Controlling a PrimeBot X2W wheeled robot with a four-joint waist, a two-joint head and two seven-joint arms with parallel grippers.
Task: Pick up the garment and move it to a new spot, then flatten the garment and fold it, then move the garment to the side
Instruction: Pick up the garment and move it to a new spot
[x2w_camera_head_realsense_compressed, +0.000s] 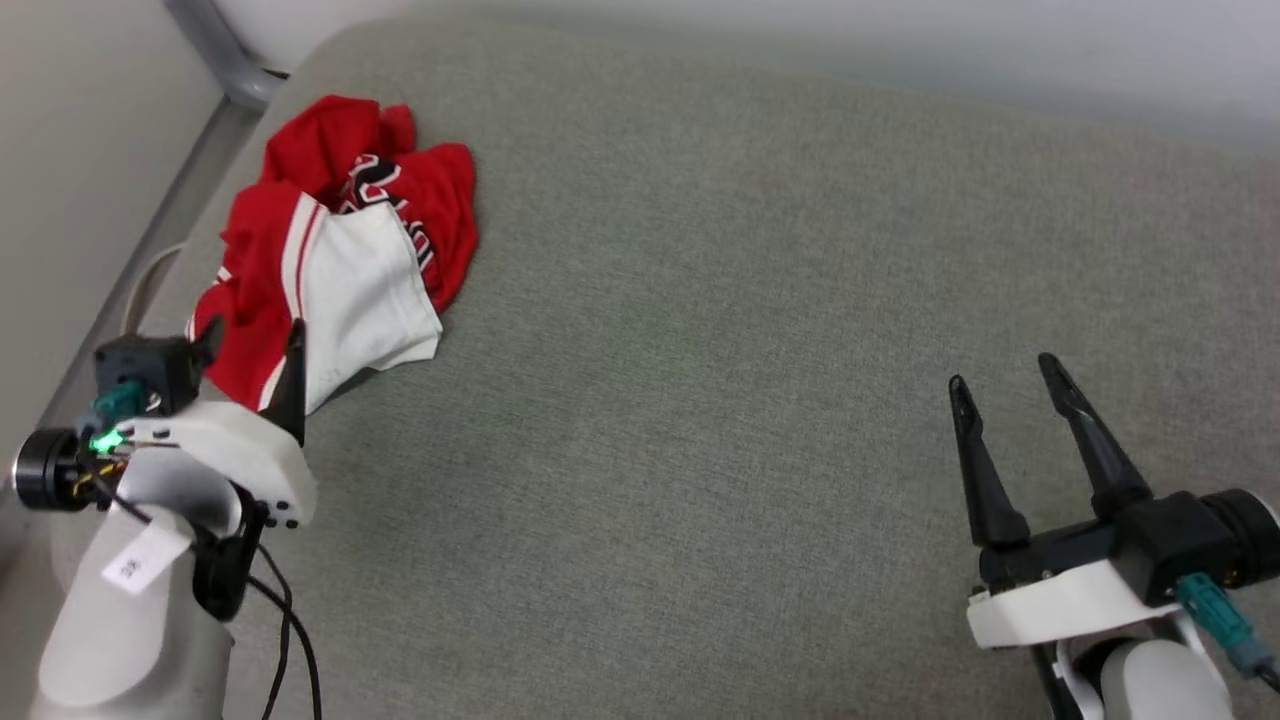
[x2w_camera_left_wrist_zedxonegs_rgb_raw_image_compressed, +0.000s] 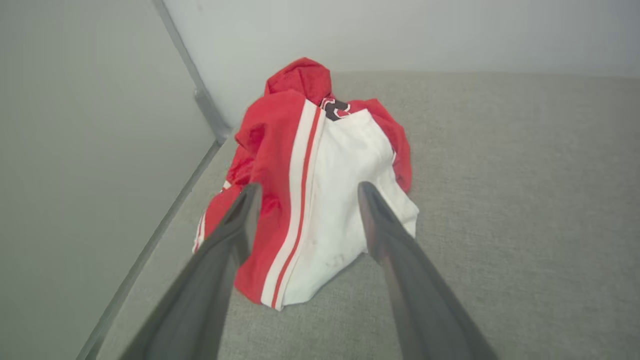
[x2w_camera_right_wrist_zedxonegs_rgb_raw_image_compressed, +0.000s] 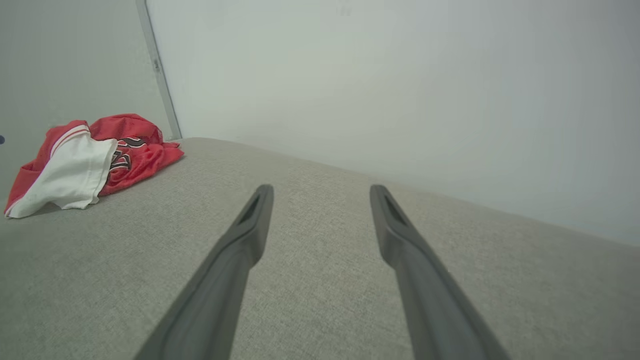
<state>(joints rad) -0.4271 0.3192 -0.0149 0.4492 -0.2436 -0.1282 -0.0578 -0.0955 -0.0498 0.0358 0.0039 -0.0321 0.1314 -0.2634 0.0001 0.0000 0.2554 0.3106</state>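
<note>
Left gripper (x2w_camera_head_realsense_compressed: 257, 323): jaws spread wide, nothing held. It sits at the near end of the garment (x2w_camera_head_realsense_compressed: 340, 250), fingers pointing far. In the left wrist view the two fingers frame the heap's near edge, one over red cloth, one over the white sleeve (x2w_camera_left_wrist_zedxonegs_rgb_raw_image_compressed: 345, 200). Whether the tips touch the cloth cannot be told.

Garment: crumpled heap at the far left of the grey fabric surface (x2w_camera_head_realsense_compressed: 700, 400), close to the left edge and wall. The long axis runs near to far, roughly in line with the left gripper's fingers. The white sleeve lies on top at the near right, with a red-and-white stripe down its left side.

Right gripper (x2w_camera_head_realsense_compressed: 1002, 370): wide open, empty, over bare surface at the near right, well apart from the garment. The left arm is much the nearer, so the pick-up looks like its job: a short reach forward and down.

Writing: black white-outlined print (x2w_camera_head_realsense_compressed: 372, 183) shows in the folds, too creased to read. White tag (x2w_camera_head_realsense_compressed: 135, 565) on the left forearm, print too small to read.
</note>
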